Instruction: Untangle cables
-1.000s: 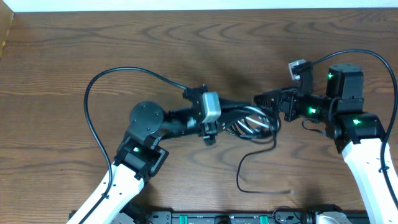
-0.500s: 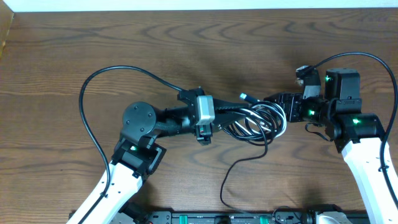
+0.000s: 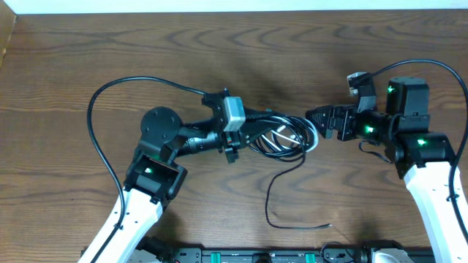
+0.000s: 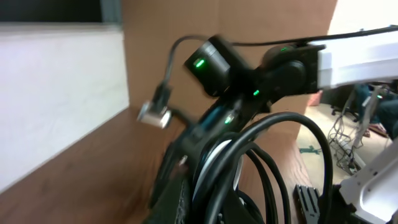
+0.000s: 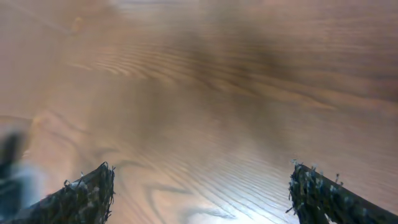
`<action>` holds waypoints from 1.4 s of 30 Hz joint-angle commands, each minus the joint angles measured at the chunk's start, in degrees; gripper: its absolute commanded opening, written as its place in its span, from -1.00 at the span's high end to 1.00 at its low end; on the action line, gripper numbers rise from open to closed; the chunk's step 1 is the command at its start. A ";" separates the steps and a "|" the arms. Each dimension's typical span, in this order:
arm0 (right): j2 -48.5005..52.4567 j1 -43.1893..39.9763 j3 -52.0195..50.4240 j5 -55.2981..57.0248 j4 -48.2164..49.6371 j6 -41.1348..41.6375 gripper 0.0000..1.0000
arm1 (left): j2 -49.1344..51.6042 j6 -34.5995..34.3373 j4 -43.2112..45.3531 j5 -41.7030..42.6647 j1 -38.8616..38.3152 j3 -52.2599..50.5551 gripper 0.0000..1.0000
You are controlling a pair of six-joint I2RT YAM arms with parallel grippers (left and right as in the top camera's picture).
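Note:
The cables (image 3: 291, 140) are a bundle of black loops with whitish strands, held high above the wooden table (image 3: 219, 51) at its middle. My left gripper (image 3: 254, 132) is shut on the bundle's left side. In the left wrist view the cables (image 4: 277, 149) fill the jaws of the left gripper (image 4: 249, 208). One loose black tail (image 3: 269, 204) hangs down and lies on the table towards the front. My right gripper (image 3: 313, 117) is just right of the bundle, open and apart from it. In the right wrist view the right gripper (image 5: 199, 183) has only bare wood between its fingers.
The left arm's own thick black wire (image 3: 99, 124) arcs over the table's left side. The right arm's wire (image 3: 424, 64) loops at the far right. A white wall edge (image 3: 219, 6) runs along the back.
The left gripper has pulled the bundle to the left and slightly back. The right gripper has drawn away from the bundle. The loose tail has shifted on the table.

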 commanded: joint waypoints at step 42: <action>-0.24 -0.63 0.52 -14.51 -1.01 -10.08 -0.70 | -0.63 -44.41 -5.62 -31.04 2.47 1.16 0.85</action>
